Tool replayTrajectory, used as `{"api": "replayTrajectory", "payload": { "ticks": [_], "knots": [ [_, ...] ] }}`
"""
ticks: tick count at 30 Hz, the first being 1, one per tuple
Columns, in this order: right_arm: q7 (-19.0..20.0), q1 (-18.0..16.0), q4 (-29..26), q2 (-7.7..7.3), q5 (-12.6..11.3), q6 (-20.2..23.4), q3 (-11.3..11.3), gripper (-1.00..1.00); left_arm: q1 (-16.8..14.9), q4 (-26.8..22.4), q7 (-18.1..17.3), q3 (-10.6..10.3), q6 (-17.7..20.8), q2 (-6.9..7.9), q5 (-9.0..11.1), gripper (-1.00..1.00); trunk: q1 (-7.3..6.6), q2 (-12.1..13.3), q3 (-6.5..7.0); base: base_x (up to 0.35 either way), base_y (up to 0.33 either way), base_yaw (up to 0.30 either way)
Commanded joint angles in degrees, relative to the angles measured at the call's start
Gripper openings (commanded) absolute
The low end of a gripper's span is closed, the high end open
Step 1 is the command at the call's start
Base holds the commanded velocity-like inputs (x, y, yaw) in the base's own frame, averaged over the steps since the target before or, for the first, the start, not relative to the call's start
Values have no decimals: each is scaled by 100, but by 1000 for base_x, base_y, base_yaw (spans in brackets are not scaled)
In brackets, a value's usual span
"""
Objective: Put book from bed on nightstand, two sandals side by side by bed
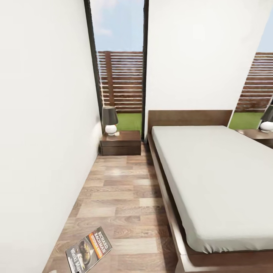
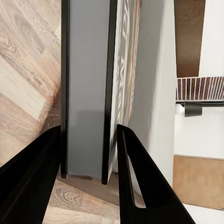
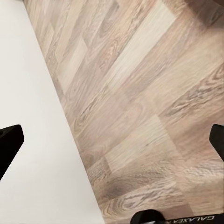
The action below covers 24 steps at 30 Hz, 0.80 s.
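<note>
— Where is the thick hardcover book [image 1: 88, 251] with the dark photo cover and orange title band?

— In the head view it shows at the lower left, above the wood-plank floor [image 1: 121, 193], in the aisle between the white wall [image 1: 41, 125] and the large low bed [image 1: 216, 182] with its light-grey mattress and dark brown frame. In the left wrist view the book [image 2: 86, 88] stands edge-on between the two black fingers.

— So the left gripper [image 2: 88, 154] is pinching it?

— Yes, its fingers press against both covers of the book.

— And the right gripper [image 3: 112, 144]?

— Its black fingertips [image 3: 9, 142] sit far apart at opposite edges of the right wrist view, spread wide over plank floor with nothing between them.

— The nightstand?

— A low dark-brown wooden nightstand [image 1: 120, 142] stands at the far end of the aisle, beside the headboard, bearing a dark-shaded, white-based lamp [image 1: 110, 120]. Behind it a tall dark-framed window [image 1: 119, 68] shows a slatted wooden fence.
</note>
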Motion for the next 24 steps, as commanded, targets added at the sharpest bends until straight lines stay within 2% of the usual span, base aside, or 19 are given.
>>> {"api": "replayTrajectory", "payload": {
  "ticks": [1, 24],
  "knots": [
    [10, -9, 21, -1, -23, 19, -3, 100, -4, 1, -16, 64, 58, 0, -22, -100, 1, -3, -5, 100, 158, 0],
    [-89, -9, 21, -3, -38, 15, -2, 100, 0, 0, -5, 63, 58, -17, -23, -100, 1, -3, -5, 104, 83, 0]
  ]
}}
